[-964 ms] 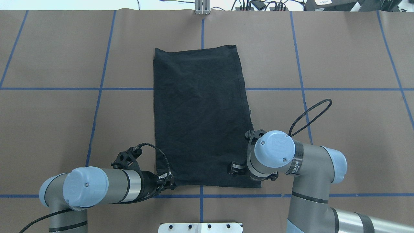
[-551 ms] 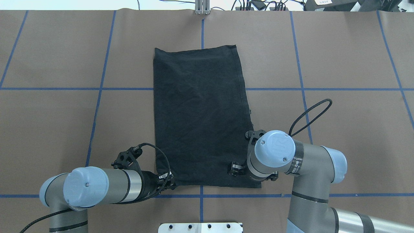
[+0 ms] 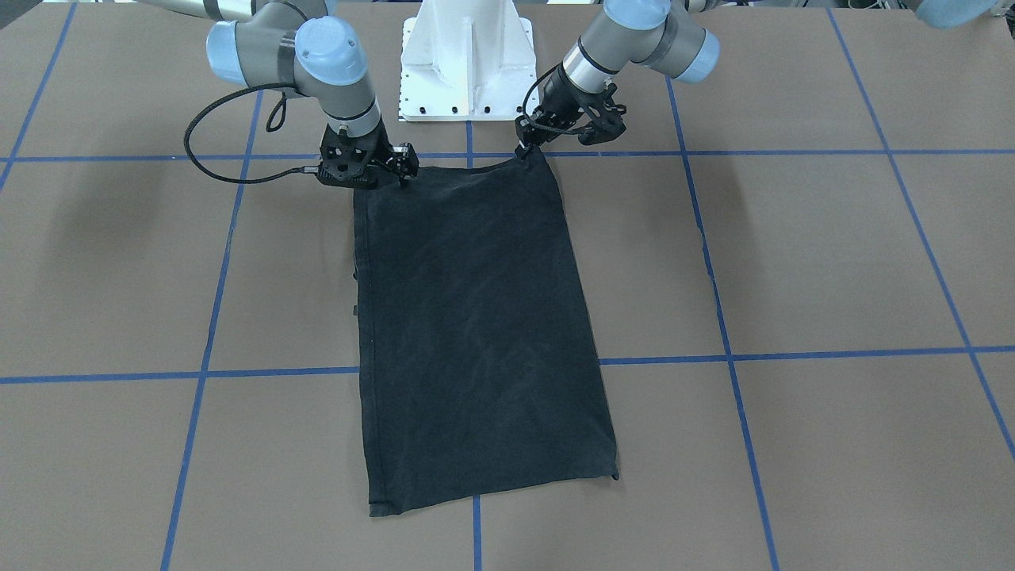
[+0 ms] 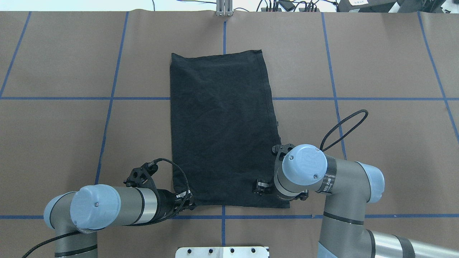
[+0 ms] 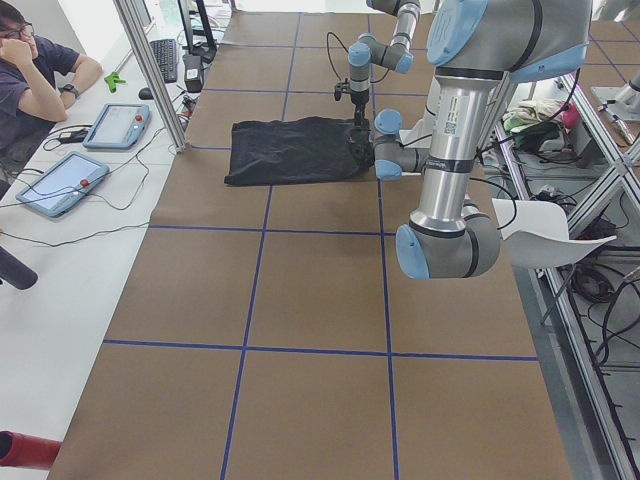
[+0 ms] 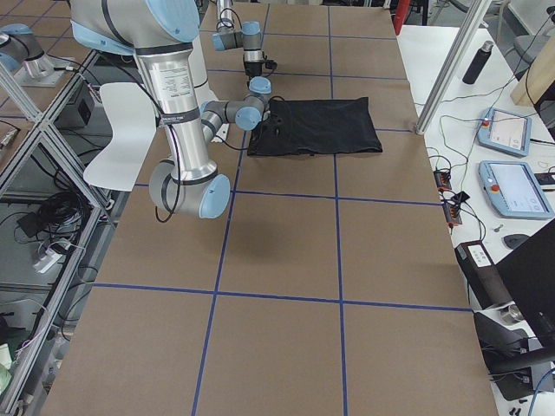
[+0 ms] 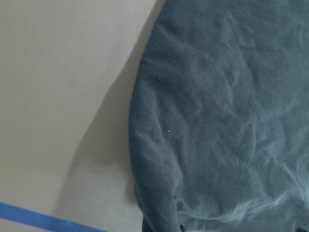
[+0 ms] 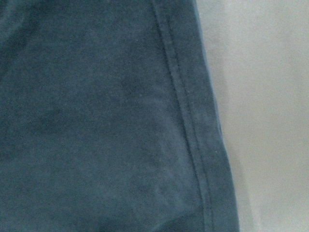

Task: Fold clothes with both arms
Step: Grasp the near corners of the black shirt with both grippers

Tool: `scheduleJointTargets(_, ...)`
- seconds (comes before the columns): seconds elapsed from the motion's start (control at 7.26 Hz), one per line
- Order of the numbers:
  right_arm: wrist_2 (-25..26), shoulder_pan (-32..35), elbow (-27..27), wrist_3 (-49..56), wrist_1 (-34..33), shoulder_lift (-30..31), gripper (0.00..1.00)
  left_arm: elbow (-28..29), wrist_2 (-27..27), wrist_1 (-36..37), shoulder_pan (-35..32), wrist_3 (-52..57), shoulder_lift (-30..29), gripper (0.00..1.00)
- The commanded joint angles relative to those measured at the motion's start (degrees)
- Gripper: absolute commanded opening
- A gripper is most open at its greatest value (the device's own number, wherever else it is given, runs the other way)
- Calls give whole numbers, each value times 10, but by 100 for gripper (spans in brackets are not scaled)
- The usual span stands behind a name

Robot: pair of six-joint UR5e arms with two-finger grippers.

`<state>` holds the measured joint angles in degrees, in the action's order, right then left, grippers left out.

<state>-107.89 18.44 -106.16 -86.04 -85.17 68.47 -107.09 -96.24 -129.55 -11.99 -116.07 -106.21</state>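
Note:
The black T-shirt lies on the brown table, folded into a long rectangle with its plain side up; no logo shows. It also shows in the front view. My left gripper sits low at the shirt's near left corner, shut on it. In the front view that corner rises slightly to the fingers, and the left wrist view shows the cloth bunched there. My right gripper is at the near right corner, pressed close to the hem. Its fingers are open.
The white pedestal stands just behind the shirt's near edge. Blue tape lines cross the table. An aluminium post stands at the far edge. A seated person and tablets are beyond that far edge.

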Motion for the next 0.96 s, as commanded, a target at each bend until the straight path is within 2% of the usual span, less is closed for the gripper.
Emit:
scheduleJointTargets(0.0,0,0,2,0,0,0,100,0,0,-1,0,0,0,0)
scheduleJointTargets(0.14,0,1,2,0,0,0,98,0,0,0,0,0,0,0)
scheduleJointTargets(0.28,0,1,2,0,0,0,86,0,0,0,0,0,0,0)
scheduleJointTargets(0.41,0,1,2,0,0,0,78,0,0,0,0,0,0,0)
scheduleJointTargets(0.83,0,1,2,0,0,0,75,0,0,0,0,0,0,0)
